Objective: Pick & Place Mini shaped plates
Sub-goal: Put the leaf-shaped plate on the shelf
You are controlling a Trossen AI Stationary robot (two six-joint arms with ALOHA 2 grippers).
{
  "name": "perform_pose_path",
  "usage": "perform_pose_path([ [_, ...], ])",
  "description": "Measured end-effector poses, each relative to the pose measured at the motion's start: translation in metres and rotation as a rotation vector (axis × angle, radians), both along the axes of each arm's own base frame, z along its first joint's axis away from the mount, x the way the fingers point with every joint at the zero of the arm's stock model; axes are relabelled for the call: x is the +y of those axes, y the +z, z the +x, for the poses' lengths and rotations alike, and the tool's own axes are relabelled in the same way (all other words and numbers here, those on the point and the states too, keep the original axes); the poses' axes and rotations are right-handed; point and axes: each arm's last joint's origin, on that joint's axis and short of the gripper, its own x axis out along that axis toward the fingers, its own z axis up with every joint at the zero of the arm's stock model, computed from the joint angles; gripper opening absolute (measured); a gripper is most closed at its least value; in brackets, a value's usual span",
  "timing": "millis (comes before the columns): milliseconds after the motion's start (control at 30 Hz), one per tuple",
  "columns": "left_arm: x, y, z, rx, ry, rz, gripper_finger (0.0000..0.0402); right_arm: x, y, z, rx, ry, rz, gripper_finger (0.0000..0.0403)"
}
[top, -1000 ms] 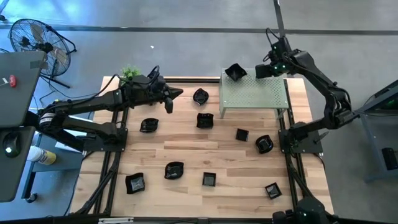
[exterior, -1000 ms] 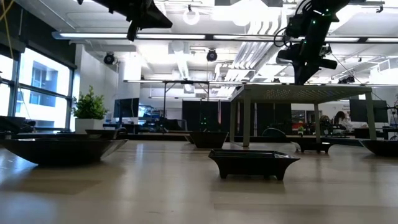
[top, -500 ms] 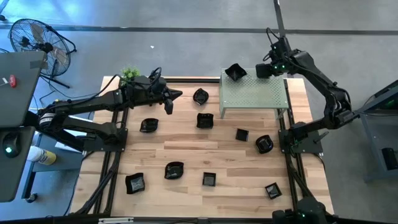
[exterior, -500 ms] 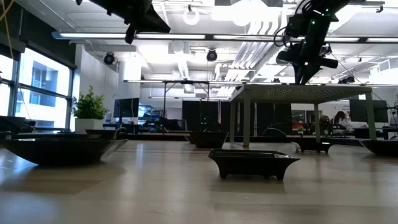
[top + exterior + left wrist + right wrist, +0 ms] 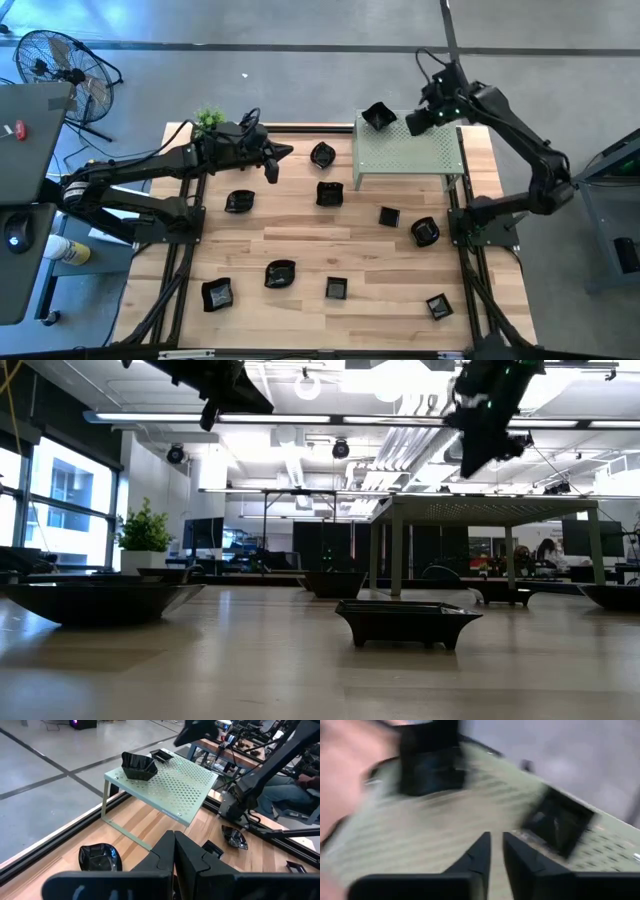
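Note:
Several small glossy black plates lie scattered on the wooden table (image 5: 300,240), among them a flower-like one (image 5: 323,154) and a square one (image 5: 330,193). Two more rest on the pale green perforated stand (image 5: 410,155): one at its far left corner (image 5: 378,115) (image 5: 137,765) and one beside it (image 5: 162,754) (image 5: 559,826), which the right arm hides in the high view. My right gripper (image 5: 408,118) (image 5: 496,845) hovers above the stand's far edge, open by a narrow gap and empty. My left gripper (image 5: 285,152) (image 5: 174,840) hangs shut and empty over the table's far left part.
A small green plant (image 5: 208,117) stands at the table's far left corner. A fan (image 5: 60,65) and a desk sit off the table's left side. The stand's legs (image 5: 395,550) rest on the table's far right part. Bare wood lies in the table's middle.
My right gripper has risen from the stand's top and shifted a little toward the table's left; its wrist view is blurred by the motion. The plates on the stand have stayed in place. The left arm has kept still.

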Motion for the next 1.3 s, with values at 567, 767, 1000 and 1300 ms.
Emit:
perform_pose_path([
  [567, -0.002, -0.028, 0.006, -0.104, -0.117, 0.022, 0.0000, 0.143, -0.067, 0.031, 0.194, 0.817, 0.219, 0.0033],
  [767, -0.003, -0.061, 0.002, -0.111, -0.102, -0.032, 0.0000, 0.151, -0.112, 0.034, 0.342, 0.938, 0.327, 0.0097],
  [1000, -0.003, -0.066, 0.001, -0.089, -0.101, -0.041, 0.0000, 0.162, -0.141, 0.043, 0.509, 1.185, 0.296, 0.0129],
  [1300, -0.003, -0.067, 0.001, -0.074, -0.103, -0.036, 0.0000, 0.171, -0.170, 0.046, 0.615, 1.345, 0.229, 0.0117],
])
